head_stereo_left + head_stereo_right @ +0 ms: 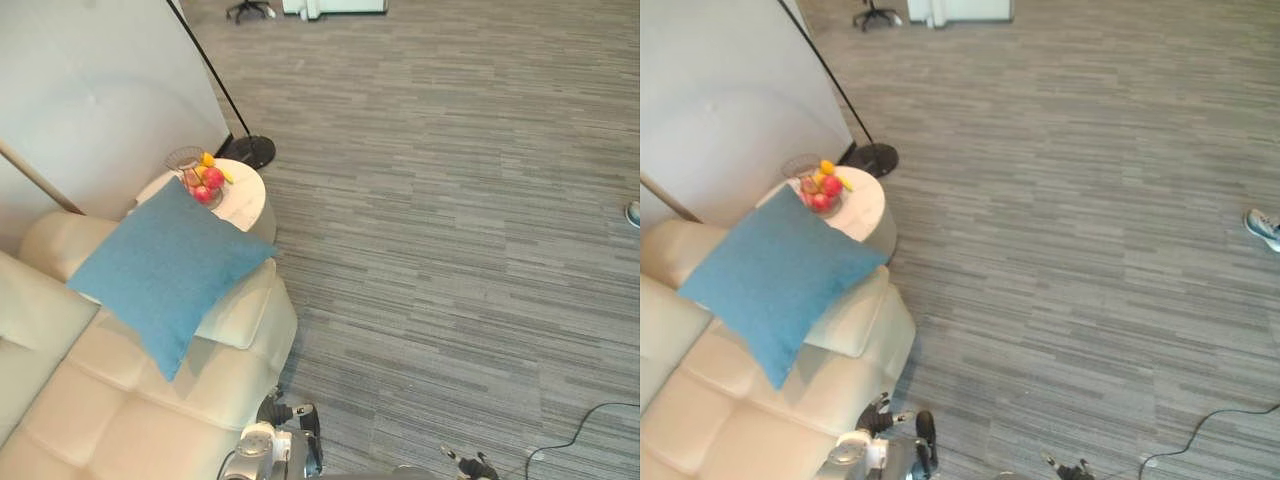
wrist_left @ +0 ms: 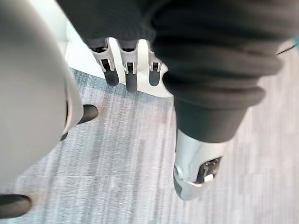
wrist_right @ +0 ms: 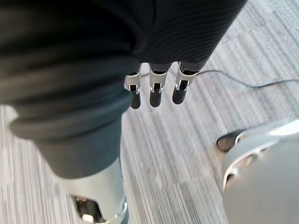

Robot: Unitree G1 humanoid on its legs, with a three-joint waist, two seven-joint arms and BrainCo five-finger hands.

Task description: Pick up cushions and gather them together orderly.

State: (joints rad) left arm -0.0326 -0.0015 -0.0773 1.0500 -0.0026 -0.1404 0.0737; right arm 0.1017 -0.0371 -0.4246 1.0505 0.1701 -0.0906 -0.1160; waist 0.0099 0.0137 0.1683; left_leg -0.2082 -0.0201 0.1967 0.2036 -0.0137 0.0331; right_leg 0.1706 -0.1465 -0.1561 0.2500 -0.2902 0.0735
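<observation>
A blue square cushion [image 1: 165, 265] lies tilted over the armrest of a cream leather sofa [image 1: 120, 420] at the left, one corner reaching toward the round side table. My left hand [image 2: 131, 79] hangs over the grey carpet beside the sofa, fingers straight and holding nothing. Over the carpet too, my right hand [image 3: 155, 95] hangs with relaxed, straight fingers and nothing in it. Both hands are well apart from the cushion.
A round white side table [image 1: 250, 205] with a bowl of fruit [image 1: 203, 180] stands just beyond the sofa's arm. A floor lamp's black base [image 1: 250, 150] sits behind it by the wall. A person's shoe [image 1: 1262, 225] shows at the far right. Open carpet spreads to the right.
</observation>
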